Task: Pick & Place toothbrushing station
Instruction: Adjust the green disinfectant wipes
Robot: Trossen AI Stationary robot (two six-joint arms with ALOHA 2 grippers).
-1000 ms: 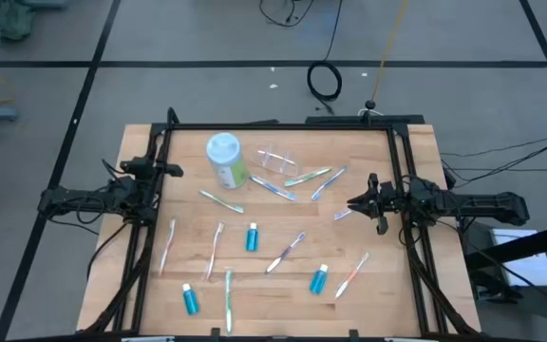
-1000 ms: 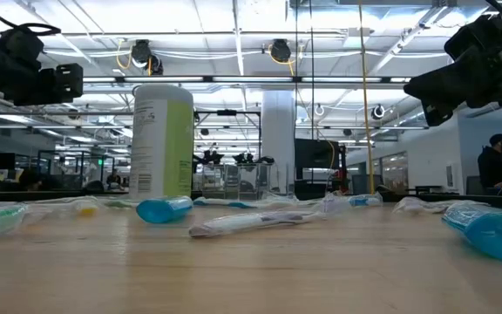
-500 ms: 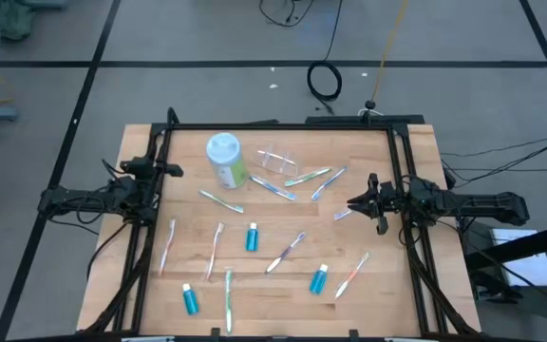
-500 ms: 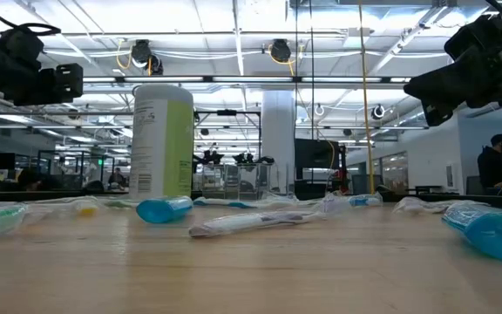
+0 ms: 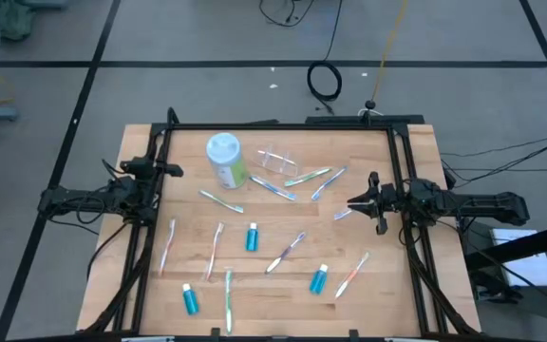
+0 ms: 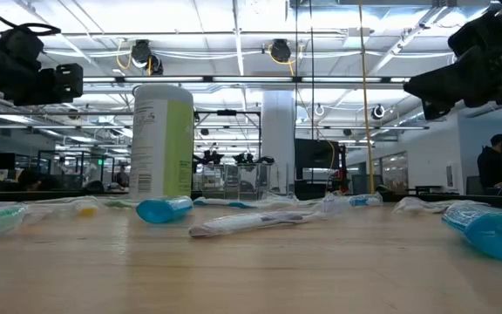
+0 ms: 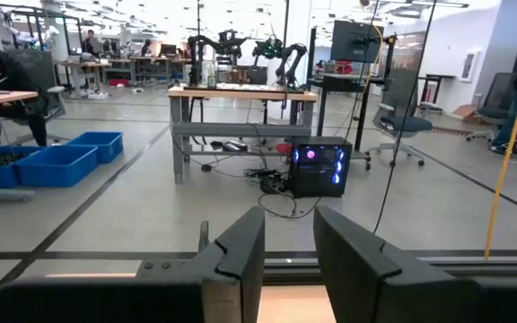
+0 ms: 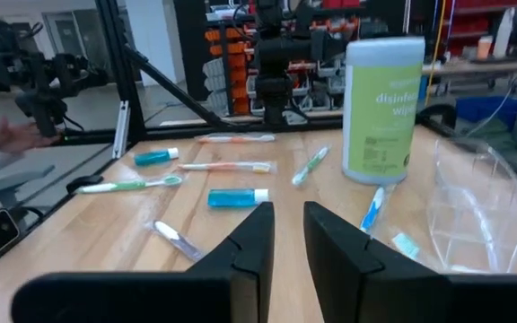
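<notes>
Mostly, toothbrushes lie flat at mixed diagonals around tipped cup

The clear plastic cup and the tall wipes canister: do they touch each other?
Apart. In the high view, bare wood shows between the canister and the clear cup lying on its side; the right wrist view shows the same gap between them.
</notes>
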